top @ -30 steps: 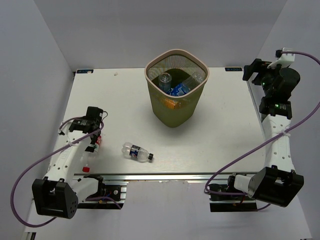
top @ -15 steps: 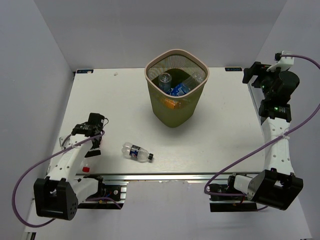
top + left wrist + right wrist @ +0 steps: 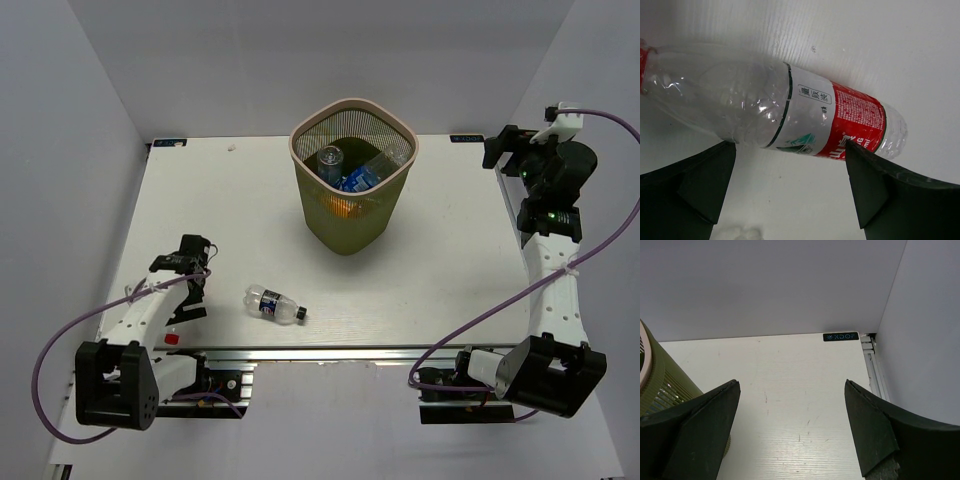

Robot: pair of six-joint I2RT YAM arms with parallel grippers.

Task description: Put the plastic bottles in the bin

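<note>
The left end effector (image 3: 790,150), spread wide, hangs over a clear red-labelled plastic bottle (image 3: 790,112) lying near-left on the white tabletop (image 3: 440,270). A clear blue-labelled plastic bottle (image 3: 274,305) lies nearby. The olive-green mesh bin (image 3: 350,235) stands farther back. The right end effector (image 3: 790,385) gapes wide, far right.

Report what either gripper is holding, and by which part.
Nothing is held. The left gripper has its jaws open over the red-labelled bottle lying on the table; the right gripper is open and empty.
</note>
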